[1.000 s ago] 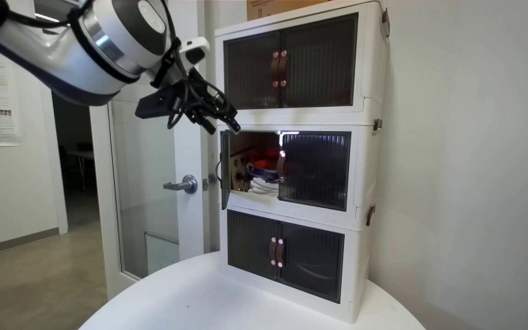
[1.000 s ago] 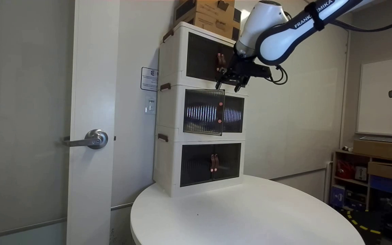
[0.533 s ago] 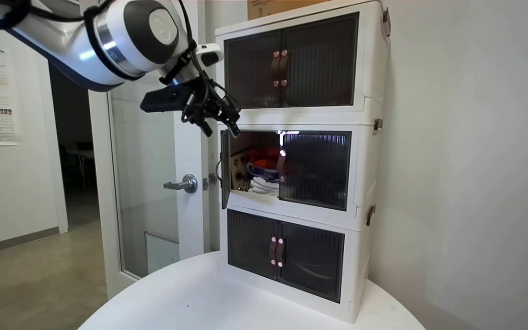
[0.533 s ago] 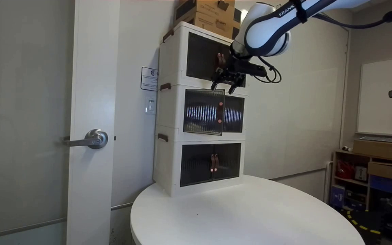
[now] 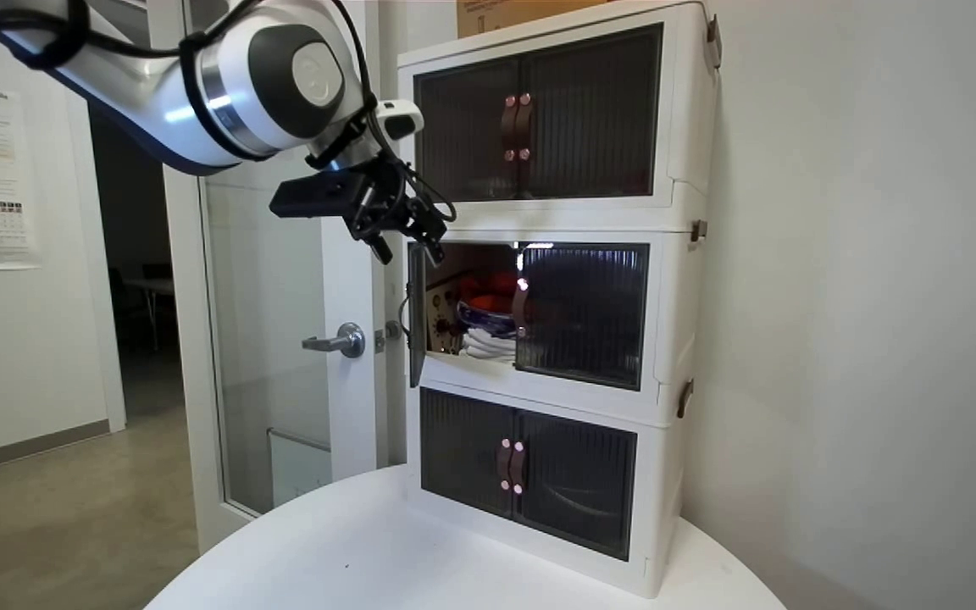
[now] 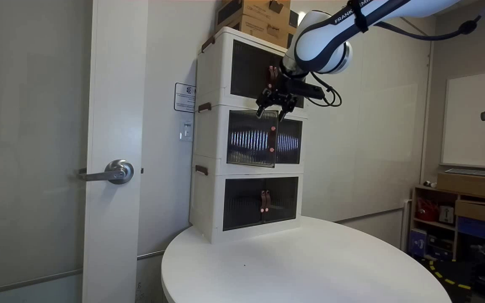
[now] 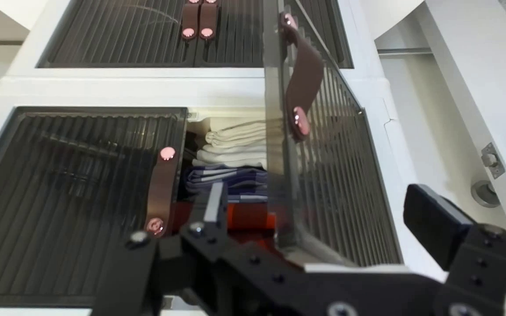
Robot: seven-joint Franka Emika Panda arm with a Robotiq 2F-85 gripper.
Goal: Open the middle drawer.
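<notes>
The middle drawer has two smoky ribbed panels. One panel stands swung outward, edge-on in an exterior view (image 5: pixel 417 313) and face-on in an exterior view (image 6: pixel 249 139); the other panel (image 5: pixel 585 313) is shut. The wrist view is upside down; it shows the open panel (image 7: pixel 341 175) with its brown handle (image 7: pixel 305 74) and the shut panel (image 7: pixel 73 206). My gripper (image 5: pixel 408 252) is open and empty near the open panel's top edge. In the wrist view its fingers (image 7: pixel 437 224) appear on either side of that panel (image 7: pixel 283 175); contact cannot be told.
Folded cloths (image 7: pixel 231 149) and a red item (image 7: pixel 248 217) lie inside the compartment. The topmost compartment (image 5: pixel 590 119) and lowest compartment (image 5: pixel 577 483) are shut. The cabinet stands on a round white table (image 6: pixel 310 265). A door with a metal handle (image 5: pixel 340 341) stands beside it.
My gripper has moved down toward the open panel, and leftward in an exterior view. Its fingers stay open. The cabinet panels have not moved.
</notes>
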